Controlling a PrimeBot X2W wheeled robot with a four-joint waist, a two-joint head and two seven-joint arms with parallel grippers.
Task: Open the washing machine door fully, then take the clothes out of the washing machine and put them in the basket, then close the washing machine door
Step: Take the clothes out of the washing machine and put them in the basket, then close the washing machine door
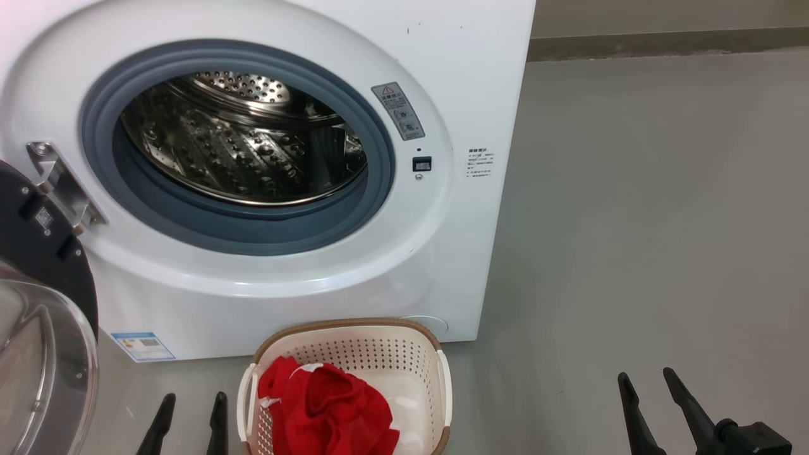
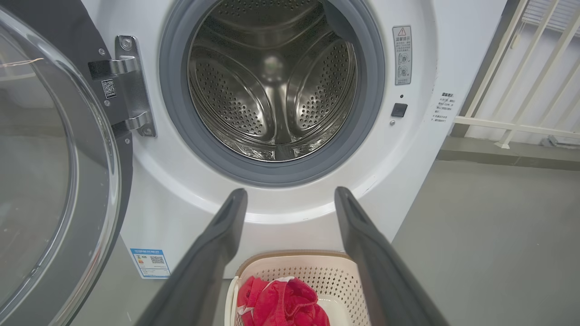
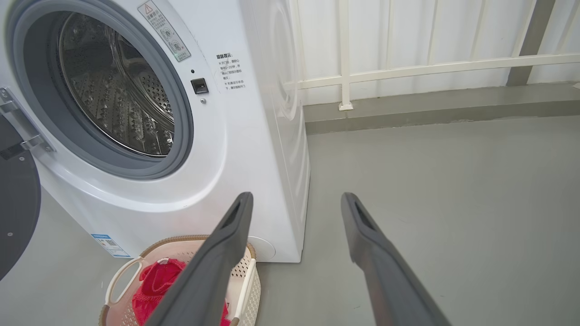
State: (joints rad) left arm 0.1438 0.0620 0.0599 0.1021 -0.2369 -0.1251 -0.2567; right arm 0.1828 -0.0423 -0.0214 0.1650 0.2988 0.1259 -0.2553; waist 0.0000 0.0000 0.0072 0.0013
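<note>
Lying in basket (image 1: 379, 357), clothes (image 1: 332, 414) btwn left tool (image 1: 194, 396) & right tool (image 1: 646, 374), both wide apart, empty

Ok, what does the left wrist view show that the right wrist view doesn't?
Left wrist, not right wrist: the clear glass bowl of the door, and the open left hand. Right wrist, not left wrist: the washing machine's side panel, the round cap low on its front, and the open right hand. Both: the steel drum, the grey seal, the basket holding the red clothes, and the white railing.
</note>
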